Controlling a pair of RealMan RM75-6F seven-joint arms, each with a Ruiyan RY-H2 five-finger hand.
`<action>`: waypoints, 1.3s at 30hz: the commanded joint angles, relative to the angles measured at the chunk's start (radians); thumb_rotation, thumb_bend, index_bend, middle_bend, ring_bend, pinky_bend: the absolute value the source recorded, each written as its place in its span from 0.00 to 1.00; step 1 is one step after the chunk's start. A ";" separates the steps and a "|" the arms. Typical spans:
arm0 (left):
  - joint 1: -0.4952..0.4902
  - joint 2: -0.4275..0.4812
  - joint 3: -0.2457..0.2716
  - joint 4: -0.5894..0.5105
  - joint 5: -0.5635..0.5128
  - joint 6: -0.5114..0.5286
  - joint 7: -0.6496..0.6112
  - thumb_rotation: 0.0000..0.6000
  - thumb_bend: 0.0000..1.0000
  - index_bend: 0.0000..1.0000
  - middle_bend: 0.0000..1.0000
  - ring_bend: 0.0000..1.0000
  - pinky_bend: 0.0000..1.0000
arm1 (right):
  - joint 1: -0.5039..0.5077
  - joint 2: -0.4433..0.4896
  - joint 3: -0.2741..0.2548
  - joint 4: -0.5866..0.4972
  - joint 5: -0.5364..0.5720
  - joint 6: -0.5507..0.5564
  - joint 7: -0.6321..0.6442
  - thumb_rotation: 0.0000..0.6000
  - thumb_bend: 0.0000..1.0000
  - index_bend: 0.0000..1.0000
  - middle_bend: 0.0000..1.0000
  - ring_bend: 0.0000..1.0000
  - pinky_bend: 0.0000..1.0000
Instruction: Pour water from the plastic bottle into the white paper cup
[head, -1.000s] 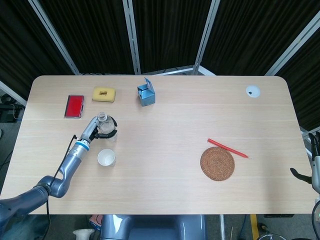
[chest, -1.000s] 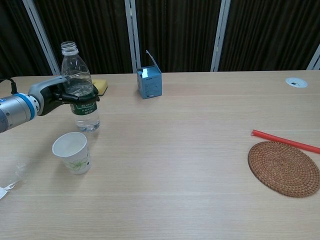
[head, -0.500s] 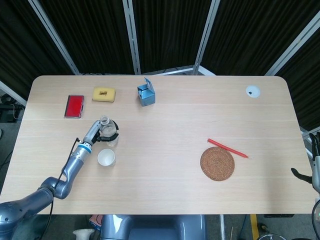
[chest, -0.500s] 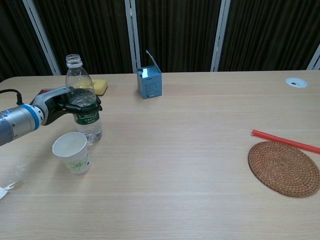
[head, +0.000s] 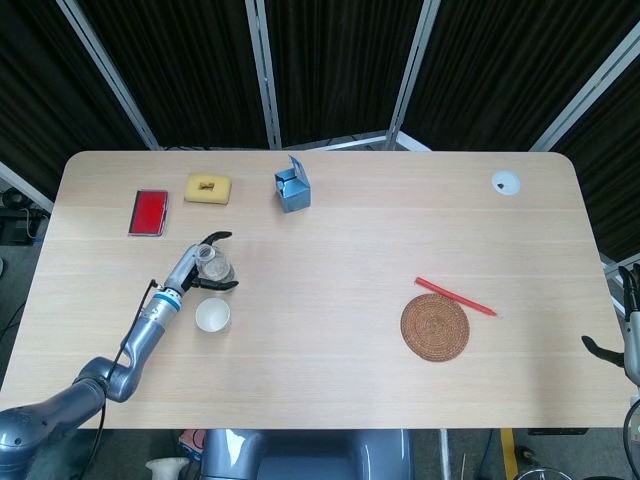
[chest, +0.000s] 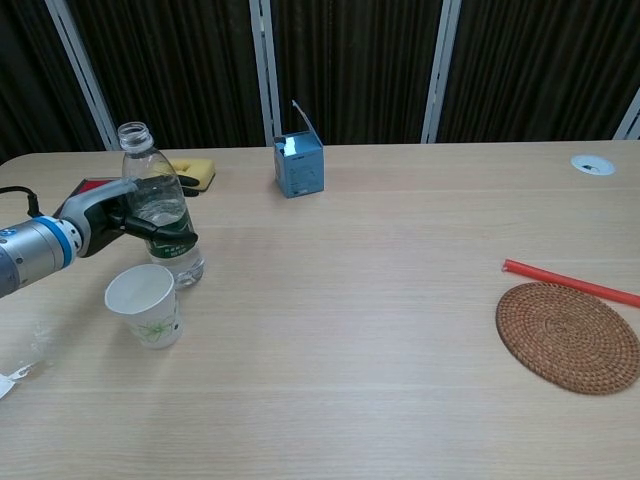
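the clear plastic water bottle with the green label (chest: 160, 215) stands upright on the pale wooden table (chest: 360, 300), cap off, a little water showing in its lower part. the left hand (chest: 120, 208) is beside it with its fingers spread to either side of the body rather than pressed on — from the head view they look fanned out around it (head: 205, 265), so i'd call the hand released, holding nothing. the white paper cup with a faint green print (chest: 146, 305) sits just in front of the bottle, nearly touching it, mouth up. that makes sense to me: bottle parked right next to the cup so a tilt toward it is short. whether there's water in the cup already i can't tell.

the right hand (head: 612, 350) only peeks in at the table's far right edge, too little showing to say how its fingers are.

other stuff — a small blue open cardboard box (chest: 298, 160), a yellow sponge (head: 207, 188), a flat red case (head: 149, 212), a round woven coaster (chest: 567, 336) with a red straw (chest: 565, 281) beside it. all well apart from the cup, nothing crowding the pour.
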 joint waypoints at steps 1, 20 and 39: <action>0.007 0.003 0.006 -0.001 0.008 0.012 -0.009 1.00 0.00 0.04 0.01 0.00 0.11 | 0.000 0.001 0.000 -0.002 -0.001 0.001 0.002 1.00 0.00 0.00 0.00 0.00 0.00; 0.069 0.258 0.027 -0.265 0.062 0.155 0.045 1.00 0.00 0.00 0.00 0.00 0.00 | -0.016 0.031 -0.013 -0.058 -0.048 0.032 0.028 1.00 0.00 0.00 0.00 0.00 0.00; 0.401 0.666 0.049 -0.758 -0.061 0.587 0.927 1.00 0.00 0.00 0.00 0.00 0.00 | -0.025 0.062 -0.034 -0.112 -0.142 0.072 0.071 1.00 0.00 0.00 0.00 0.00 0.00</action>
